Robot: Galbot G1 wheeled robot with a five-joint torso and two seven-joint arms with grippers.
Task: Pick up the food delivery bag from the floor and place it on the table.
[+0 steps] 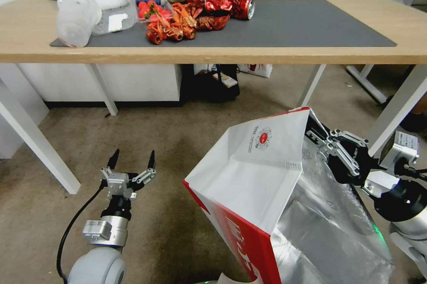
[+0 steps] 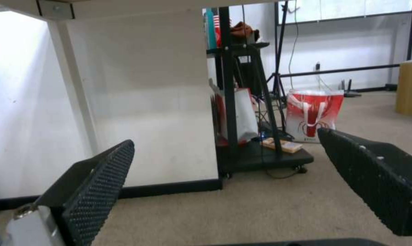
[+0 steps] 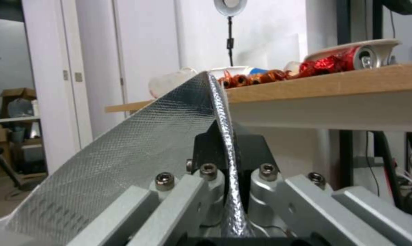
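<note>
We see the big table (image 1: 311,54) across the top of the head view, with its dark mat (image 1: 289,21) and a pile of bowls, red food and a squashed can (image 1: 242,8) at the left end. Under it is the floor (image 1: 178,141), brown and stained. The food delivery bag (image 1: 262,186) is tipped toward us, low and in front of the table, with its shiny lining open to the right; we cannot see its bottom, so it may be just off the carpet. Our right gripper (image 1: 322,141) is pinched tight on the bag's top edge. To do this lift well, we think we should keep that pinch firm, raise the bag above the table edge, and aim for the bare right part of the mat, away from the food. Our left gripper (image 1: 132,164) waits low on the left, fingers spread wide and holding nothing. The right wrist view shows the foil edge (image 3: 224,136) squeezed between the pads, which the head view half hides. The left wrist view shows another red bag (image 2: 313,114) far behind.
</note>
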